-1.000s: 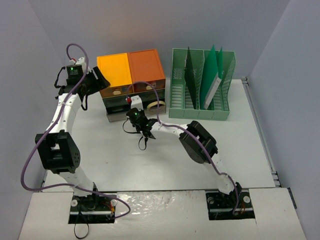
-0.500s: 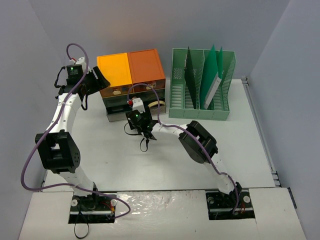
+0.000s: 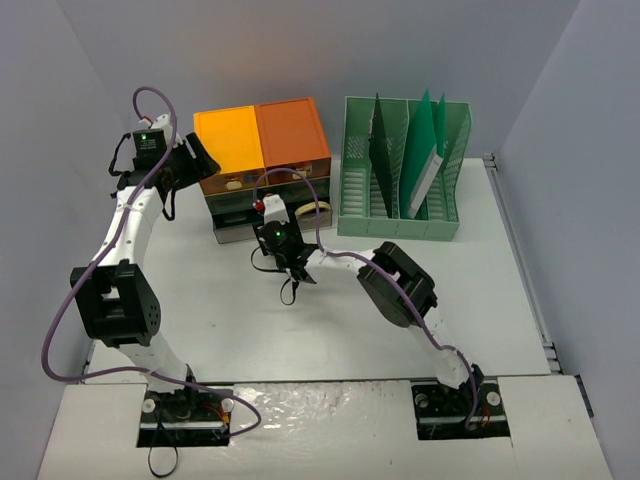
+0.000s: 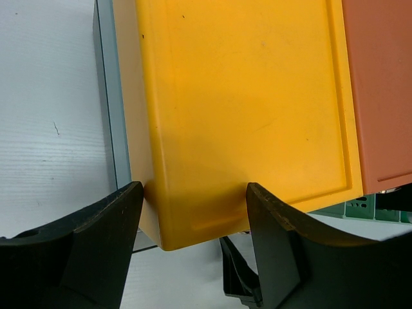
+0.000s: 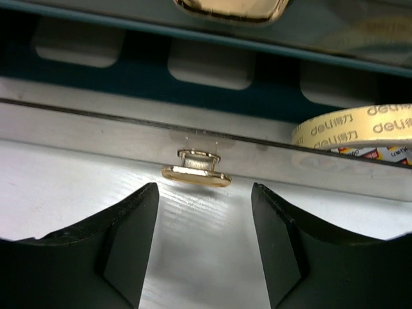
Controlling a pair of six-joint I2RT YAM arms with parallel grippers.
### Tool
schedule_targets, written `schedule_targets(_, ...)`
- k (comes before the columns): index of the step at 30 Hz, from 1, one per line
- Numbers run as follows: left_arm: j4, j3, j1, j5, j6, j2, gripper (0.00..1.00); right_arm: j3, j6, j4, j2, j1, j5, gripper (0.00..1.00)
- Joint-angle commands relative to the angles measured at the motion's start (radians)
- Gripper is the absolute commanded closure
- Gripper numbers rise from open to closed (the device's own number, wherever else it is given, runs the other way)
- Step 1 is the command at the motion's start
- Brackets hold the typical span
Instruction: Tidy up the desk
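Note:
The desk (image 3: 250, 320) is an off-white tabletop with a drawer unit (image 3: 262, 140) at the back, topped yellow and orange. My right gripper (image 5: 205, 193) is low over the desk and faces the unit's bottom drawer. It is open and empty, its fingertips just short of the small gold handle (image 5: 195, 170). A roll of yellowish tape (image 5: 360, 129) shows through the drawer front to the right. My left gripper (image 4: 194, 187) is open above the front left corner of the yellow top (image 4: 244, 103) and holds nothing.
A green slotted file rack (image 3: 400, 215) with upright folders stands right of the drawer unit. Grey walls close in the left, back and right sides. A second gold handle (image 5: 225, 8) sits on the drawer above. A purple cable (image 3: 300, 180) loops over the unit's front.
My right gripper was shut close against the drawer front. It has opened and drawn back a little toward the near edge. The left arm has not moved.

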Motion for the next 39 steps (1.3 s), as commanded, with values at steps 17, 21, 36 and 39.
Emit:
schedule_targets(17,-0.245,-0.067,-0.018,-0.076,0.092,0.091,0.4,0.182,-0.02,0.114,0.027,-0.038,-0.017,0.58)
schedule_targets(21,-0.244,-0.068,-0.019,-0.076,0.091,0.091,0.4,0.191,-0.012,0.093,0.036,-0.038,-0.028,0.56)
schedule_targets(36,-0.241,-0.068,-0.021,-0.079,0.091,0.094,0.4,0.159,0.023,0.061,0.034,-0.033,-0.043,0.58)
schedule_targets(39,-0.241,-0.07,-0.019,-0.079,0.091,0.093,0.4,0.115,0.029,0.087,0.0,-0.026,-0.033,0.58)
